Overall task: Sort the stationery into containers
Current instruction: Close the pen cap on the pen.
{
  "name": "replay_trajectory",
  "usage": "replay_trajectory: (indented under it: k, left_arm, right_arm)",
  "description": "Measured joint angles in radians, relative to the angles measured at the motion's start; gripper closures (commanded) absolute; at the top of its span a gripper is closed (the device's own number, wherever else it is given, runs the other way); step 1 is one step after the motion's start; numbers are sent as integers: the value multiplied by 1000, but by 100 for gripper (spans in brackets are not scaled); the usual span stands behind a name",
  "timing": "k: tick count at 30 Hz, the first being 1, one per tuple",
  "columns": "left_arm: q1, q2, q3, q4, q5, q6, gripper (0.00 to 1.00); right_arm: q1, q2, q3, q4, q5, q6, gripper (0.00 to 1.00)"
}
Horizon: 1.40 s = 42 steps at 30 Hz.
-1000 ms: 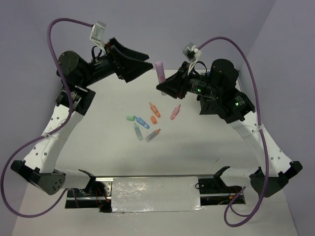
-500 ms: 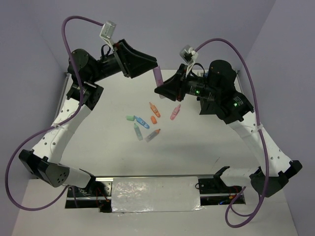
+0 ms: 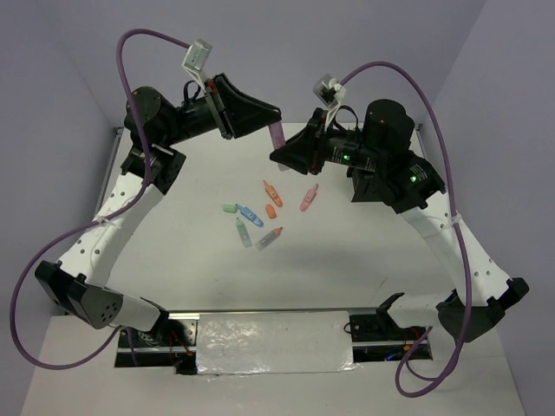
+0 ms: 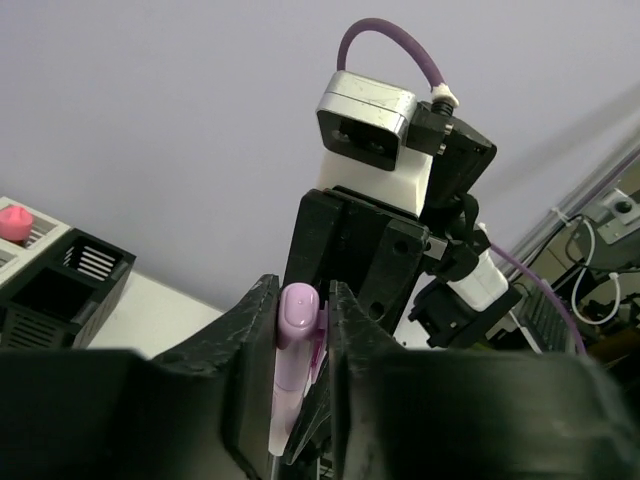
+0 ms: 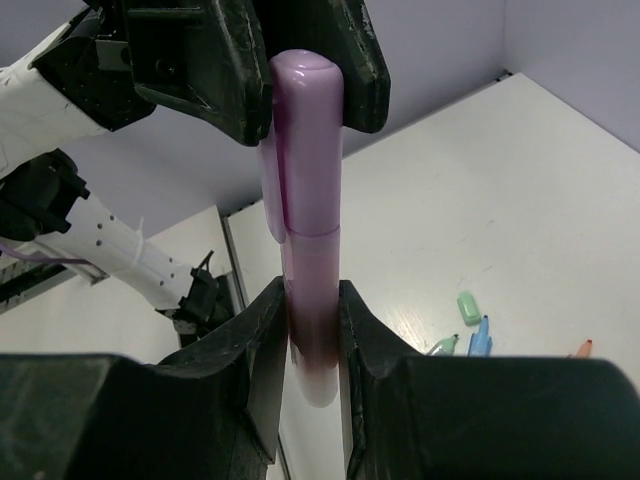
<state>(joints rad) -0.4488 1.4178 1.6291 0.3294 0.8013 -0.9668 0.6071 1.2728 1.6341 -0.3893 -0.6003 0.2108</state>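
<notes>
A purple marker [image 3: 277, 133] hangs in the air above the back of the table, held at both ends. My right gripper [image 3: 279, 154] is shut on its lower barrel [image 5: 310, 300]. My left gripper [image 3: 276, 117] is shut on its capped upper end [image 4: 297, 325]. On the table below lie loose stationery pieces: an orange marker, an orange cap, a pink one [image 3: 309, 198], a blue one [image 3: 250, 214], a green cap [image 3: 230, 208] and two pale markers [image 3: 270, 237]. A black slatted organiser [image 4: 60, 290] shows at the left of the left wrist view, beside a white tray [image 4: 30, 240] holding a pink item.
Both arms meet over the table's far middle, their purple cables [image 3: 390, 74] arching above. A metal rail and a white panel [image 3: 273, 342] run along the near edge between the arm bases. In the right wrist view a green cap [image 5: 468, 306] and a blue marker [image 5: 481, 337] lie on the table.
My left arm swung right to the raised purple marker and its open jaws closed on the marker's upper end. The right gripper kept its hold and barely moved.
</notes>
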Motion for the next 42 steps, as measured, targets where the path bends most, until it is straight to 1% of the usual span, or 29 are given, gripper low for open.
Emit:
replay_trajectory:
  k: [2, 4, 5, 6, 12, 16, 19, 25, 27, 29, 38, 42]
  left_arm:
    - [0, 1, 2, -6, 0, 5, 76]
    - [0, 4, 5, -21, 2, 12, 88]
    - [0, 6, 7, -27, 1, 18, 92]
    - [0, 8, 10, -31, 0, 20, 100]
    - [-7, 14, 21, -48, -9, 33, 100]
    - [-30, 10, 13, -50, -61, 78, 100]
    - [-48, -30, -56, -8, -121, 103, 100]
    - [-66, -113, -204, 101, -217, 115, 100]
    - [-78, -126, -238, 148, -251, 111, 100]
    - [-92, -132, -251, 177, -283, 112, 100]
    - [-129, -163, -315, 237, -356, 118, 100]
    - [-131, -173, -349, 245, -394, 116, 100]
  right_arm:
    - [0, 2, 2, -10, -2, 1, 100]
    - [-1, 6, 5, -16, -2, 2, 100]
    - [-1, 9, 6, -18, -2, 2, 100]
    - [-1, 11, 10, -20, -2, 3, 100]
    - [-2, 13, 18, -25, 15, 8, 100]
    - [-3, 40, 69, -64, 30, 12, 100]
    - [-3, 78, 129, -129, 18, 12, 100]
    - [-8, 175, 281, -282, -70, 0, 100]
    - [-12, 212, 348, -336, -105, 0, 100]
    - [-13, 235, 384, -350, -130, 0, 100]
    - [-34, 224, 360, -327, -200, 42, 100]
    - [-94, 195, 268, -226, -279, 116, 100]
